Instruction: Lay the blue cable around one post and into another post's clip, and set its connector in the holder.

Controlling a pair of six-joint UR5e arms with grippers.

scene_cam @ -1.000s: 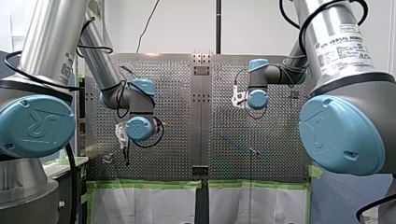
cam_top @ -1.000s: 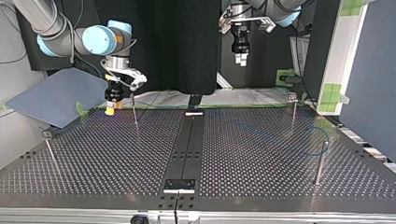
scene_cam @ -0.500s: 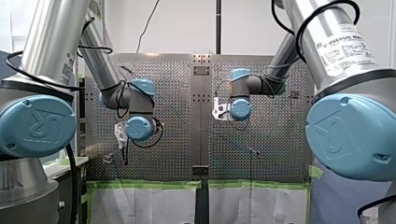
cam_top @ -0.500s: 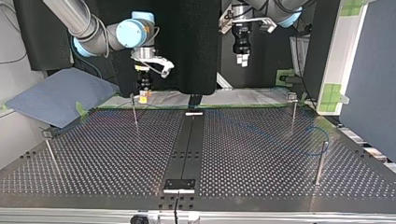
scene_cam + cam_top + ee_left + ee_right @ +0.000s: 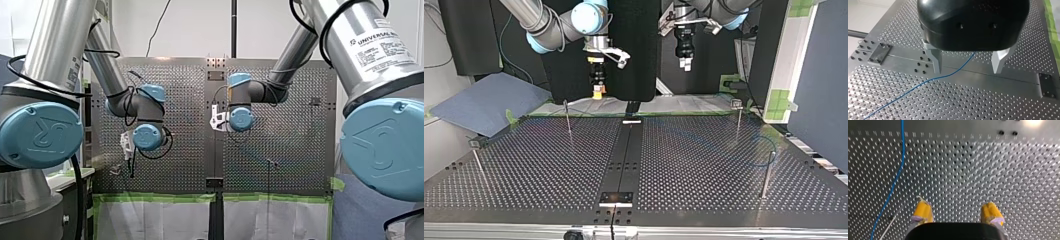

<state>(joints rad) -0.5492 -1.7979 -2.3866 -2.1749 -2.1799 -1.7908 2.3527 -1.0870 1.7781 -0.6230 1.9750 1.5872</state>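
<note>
1. Hanging high above the far edge of the perforated table (image 5: 524, 165), right of the middle in the top view: my left gripper (image 5: 967, 68), black-bodied, metal fingers (image 5: 935, 62) spread wide, nothing between them.
2. Hanging over the same far edge, left of the middle in the top view: my right gripper (image 5: 956, 213), yellow pads (image 5: 922, 211) set wide apart, likewise empty.
3. Lying flat on the table, touched by neither gripper: blue cable (image 5: 923, 83).
   - Left wrist view: passing under the gap between the fingers, crossing the bare centre strip (image 5: 1013, 78) and running off slantwise over the holes.
   - Right wrist view: running just outside one yellow pad, not between the pads.
4. Curving into a loop at the top view's right, close by the near right post (image 5: 768, 172). Around it or merely beside it: cannot tell.
5. Standing upright on the table, well apart from one another:
   - far left post (image 5: 568, 120)
   - far right post (image 5: 738, 122), topped with a small pale head
   - near left post (image 5: 479, 167)
   - near right post, as above
</note>
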